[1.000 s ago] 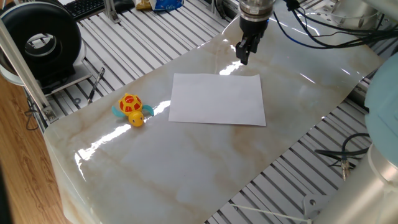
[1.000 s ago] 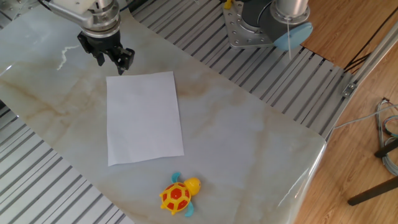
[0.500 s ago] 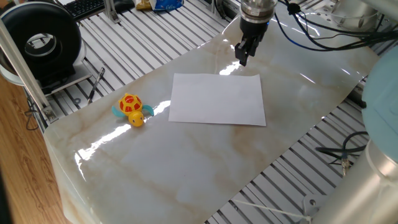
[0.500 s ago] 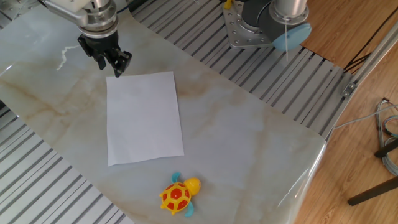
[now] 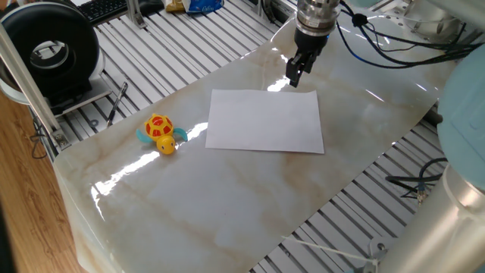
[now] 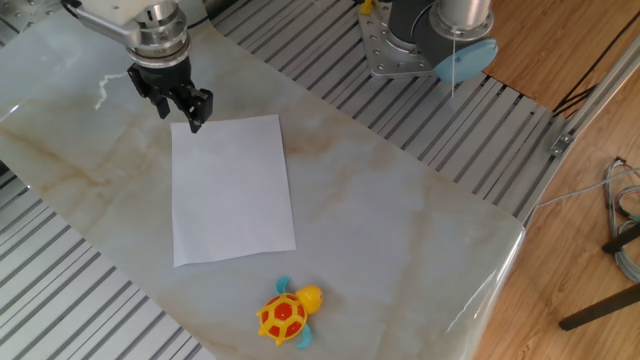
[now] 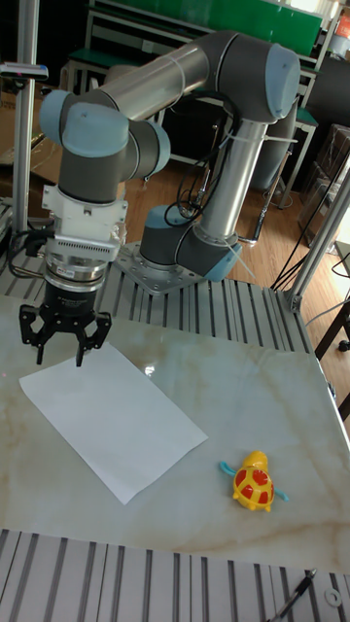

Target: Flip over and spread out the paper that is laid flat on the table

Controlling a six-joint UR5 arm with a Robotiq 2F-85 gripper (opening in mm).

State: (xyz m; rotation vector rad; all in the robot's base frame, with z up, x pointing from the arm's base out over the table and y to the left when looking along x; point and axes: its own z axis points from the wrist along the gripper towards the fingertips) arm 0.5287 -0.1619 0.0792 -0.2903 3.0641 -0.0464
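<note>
The white paper lies flat on the marble table. My gripper points down well above the table at the paper's far edge, near one corner. It is open, its fingers spread with nothing between them. The fingertips do not touch the sheet.
A yellow and red toy turtle sits on the table a short way off the paper's opposite end. The arm's base is bolted to the ribbed frame beside the table. A black round device and a pen lie off the table.
The gripper has shifted a little closer to the paper's far edge and corner. The paper and the turtle have not moved.
</note>
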